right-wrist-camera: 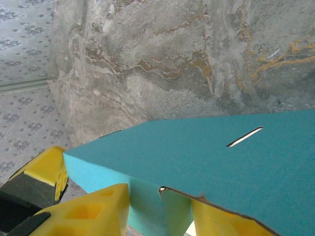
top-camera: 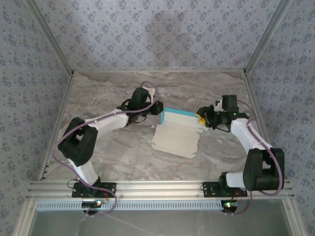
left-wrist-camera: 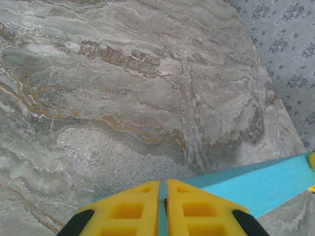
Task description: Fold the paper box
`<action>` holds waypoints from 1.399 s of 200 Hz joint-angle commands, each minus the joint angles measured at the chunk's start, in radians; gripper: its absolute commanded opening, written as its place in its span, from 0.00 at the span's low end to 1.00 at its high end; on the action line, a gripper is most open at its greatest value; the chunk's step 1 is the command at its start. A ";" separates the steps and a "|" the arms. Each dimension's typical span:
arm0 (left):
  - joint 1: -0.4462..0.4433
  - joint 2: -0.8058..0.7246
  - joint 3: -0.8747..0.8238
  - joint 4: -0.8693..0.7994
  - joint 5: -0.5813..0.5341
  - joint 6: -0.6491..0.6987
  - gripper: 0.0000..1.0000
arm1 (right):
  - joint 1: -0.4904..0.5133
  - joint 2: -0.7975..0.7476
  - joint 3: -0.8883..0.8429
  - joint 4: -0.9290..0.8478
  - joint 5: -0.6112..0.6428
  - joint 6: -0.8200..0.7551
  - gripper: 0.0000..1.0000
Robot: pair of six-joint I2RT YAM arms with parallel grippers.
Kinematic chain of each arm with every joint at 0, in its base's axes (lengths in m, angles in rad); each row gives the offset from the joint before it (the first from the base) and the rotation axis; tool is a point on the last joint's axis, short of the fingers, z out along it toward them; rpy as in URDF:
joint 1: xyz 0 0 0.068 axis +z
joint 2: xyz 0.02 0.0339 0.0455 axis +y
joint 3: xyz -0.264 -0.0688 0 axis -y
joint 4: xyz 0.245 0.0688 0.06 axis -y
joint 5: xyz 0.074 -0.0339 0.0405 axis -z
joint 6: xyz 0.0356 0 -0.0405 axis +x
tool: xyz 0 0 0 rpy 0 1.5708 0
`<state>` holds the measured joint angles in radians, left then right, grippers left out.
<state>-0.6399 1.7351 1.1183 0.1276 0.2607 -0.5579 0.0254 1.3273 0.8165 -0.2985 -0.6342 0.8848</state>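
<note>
The paper box (top-camera: 174,140) lies mid-table, its beige inside flat and facing up, and its far blue wall (top-camera: 178,114) is raised. My left gripper (top-camera: 160,109) is at that wall's left end. In the left wrist view it (left-wrist-camera: 163,196) is shut on the thin blue cardboard edge, and the blue panel (left-wrist-camera: 256,184) runs off to the right. My right gripper (top-camera: 202,119) is at the wall's right end. In the right wrist view its (right-wrist-camera: 157,206) yellow fingers (right-wrist-camera: 93,211) stand apart on either side of a blue end flap (right-wrist-camera: 172,211), under the blue panel (right-wrist-camera: 206,157).
The marble tabletop (top-camera: 113,152) is ringed by patterned walls (top-camera: 157,34) on three sides, with an aluminium rail (top-camera: 157,187) along the near edge. The blue panel has a narrow slot (right-wrist-camera: 244,137). The left gripper's yellow finger (right-wrist-camera: 44,169) shows past the panel's far corner.
</note>
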 commanded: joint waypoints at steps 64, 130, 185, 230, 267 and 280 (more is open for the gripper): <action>-0.005 0.029 -0.023 -0.095 -0.002 0.015 0.11 | -0.022 -0.028 -0.109 0.371 -0.177 0.132 0.25; 0.009 0.026 -0.026 -0.091 0.008 0.011 0.11 | -0.035 -0.023 -0.141 0.458 -0.217 0.159 0.10; 0.013 0.020 -0.028 -0.080 0.018 0.001 0.11 | -0.033 -0.015 -0.131 0.460 -0.206 0.168 0.04; 0.016 0.011 -0.017 -0.083 0.019 -0.003 0.11 | -0.018 0.005 -0.122 0.459 -0.182 0.166 0.00; 0.021 0.001 -0.024 -0.076 -0.017 -0.037 0.11 | -0.010 -0.025 -0.072 0.267 -0.108 0.035 0.52; 0.018 0.003 -0.027 -0.065 -0.029 -0.054 0.11 | -0.008 -0.065 -0.042 0.127 -0.017 -0.065 0.59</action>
<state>-0.6220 1.7351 1.1152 0.1268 0.2569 -0.5785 0.0135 1.3197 0.7124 0.0574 -0.7769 0.9844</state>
